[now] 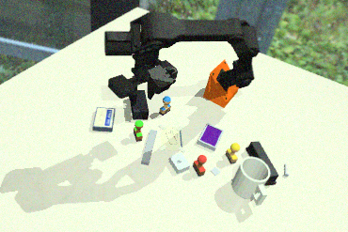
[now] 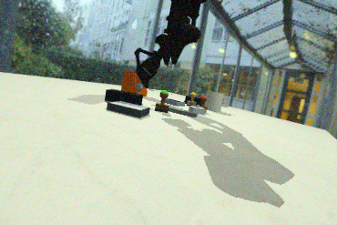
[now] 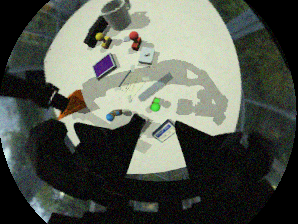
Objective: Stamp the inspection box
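Note:
My gripper [image 1: 133, 91] [image 2: 169, 63] [image 3: 158, 122] is open and empty, raised above the bench. A green-knobbed stamp [image 1: 138, 131] [image 2: 164, 100] [image 3: 155, 105] stands upright below it, apart from the fingers. Blue-knobbed [image 1: 165, 105] [image 3: 112, 116], red-knobbed [image 1: 200, 164] [image 3: 135, 40] and yellow-knobbed [image 1: 233, 152] [image 3: 103, 40] stamps stand nearby. Which one reads PASS cannot be told. The purple ink pad [image 1: 211, 135] [image 3: 104, 66] lies open. The pale card with faint lines lies between the pad and a grey bar; its box and any print are too blurred to tell.
A grey bar [image 1: 149, 147] [image 3: 155, 86] and light block [image 1: 179, 162] [image 3: 146, 55] lie beside the card. A blue-and-white labelled box [image 1: 103, 118] and black block [image 1: 139, 104] lie left. A mug [image 1: 251, 177], black bar [image 1: 255, 150] and screw [image 1: 285, 170] are right; an orange block [image 1: 219, 90] is behind.

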You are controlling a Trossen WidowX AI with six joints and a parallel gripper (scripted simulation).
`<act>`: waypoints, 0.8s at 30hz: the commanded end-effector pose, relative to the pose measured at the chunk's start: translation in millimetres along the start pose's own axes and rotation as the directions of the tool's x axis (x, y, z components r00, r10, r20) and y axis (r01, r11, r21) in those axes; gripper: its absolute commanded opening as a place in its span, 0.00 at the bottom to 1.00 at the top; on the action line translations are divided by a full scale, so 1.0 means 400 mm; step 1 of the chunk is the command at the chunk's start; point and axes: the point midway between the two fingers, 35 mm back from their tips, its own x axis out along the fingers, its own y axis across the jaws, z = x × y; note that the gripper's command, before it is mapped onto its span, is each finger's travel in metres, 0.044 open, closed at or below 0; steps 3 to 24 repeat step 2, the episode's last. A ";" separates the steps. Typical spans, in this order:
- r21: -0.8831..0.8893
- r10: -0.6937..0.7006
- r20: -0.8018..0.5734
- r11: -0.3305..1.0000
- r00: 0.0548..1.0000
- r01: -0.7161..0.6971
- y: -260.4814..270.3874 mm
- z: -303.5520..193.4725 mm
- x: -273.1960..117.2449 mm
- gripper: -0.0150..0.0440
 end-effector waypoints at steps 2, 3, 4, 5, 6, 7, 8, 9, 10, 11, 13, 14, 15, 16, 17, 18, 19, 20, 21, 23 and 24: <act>0.000 0.000 0.000 1.000 1.000 0.000 0.000 0.000 0.000 0.68; 0.000 0.000 0.000 1.000 1.000 0.000 0.000 0.000 0.000 0.68; 0.000 0.000 0.000 1.000 1.000 0.000 0.000 0.000 0.000 0.68; 0.000 0.000 0.000 1.000 1.000 0.000 0.000 0.000 0.000 0.68; 0.000 0.000 0.000 1.000 1.000 0.000 0.000 0.000 0.000 0.68; 0.000 0.000 0.000 1.000 1.000 0.000 0.000 0.000 0.000 0.68; 0.000 0.000 0.000 1.000 1.000 0.000 0.000 0.000 0.000 0.68; 0.000 0.000 0.000 1.000 1.000 0.000 0.000 0.000 0.000 0.68; 0.000 0.000 0.000 1.000 1.000 0.000 0.000 0.000 0.000 0.68; 0.000 0.000 0.000 1.000 1.000 0.000 0.000 0.000 0.000 0.68; 0.000 0.000 0.000 1.000 1.000 0.000 0.000 0.000 0.000 0.68; 0.000 0.000 0.000 1.000 1.000 0.000 0.000 0.000 0.000 0.68; 0.000 0.000 0.000 1.000 1.000 0.000 0.000 0.000 0.000 0.68; 0.000 0.000 0.000 1.000 1.000 0.000 0.000 0.000 0.000 0.68; 0.000 0.000 0.000 1.000 1.000 0.000 0.000 0.000 0.000 0.68; 0.000 0.000 0.000 1.000 1.000 0.000 0.000 0.000 0.000 0.68; 0.000 0.000 0.000 1.000 1.000 0.000 0.000 0.000 0.000 0.68; 0.000 0.000 0.000 1.000 1.000 0.000 0.000 0.000 0.000 0.68; 0.000 0.000 0.000 1.000 1.000 0.000 0.000 0.000 0.000 0.68; 0.000 0.000 0.000 1.000 1.000 0.000 0.000 0.000 0.000 0.68; 0.000 0.000 0.000 1.000 1.000 0.000 0.000 0.000 0.000 0.68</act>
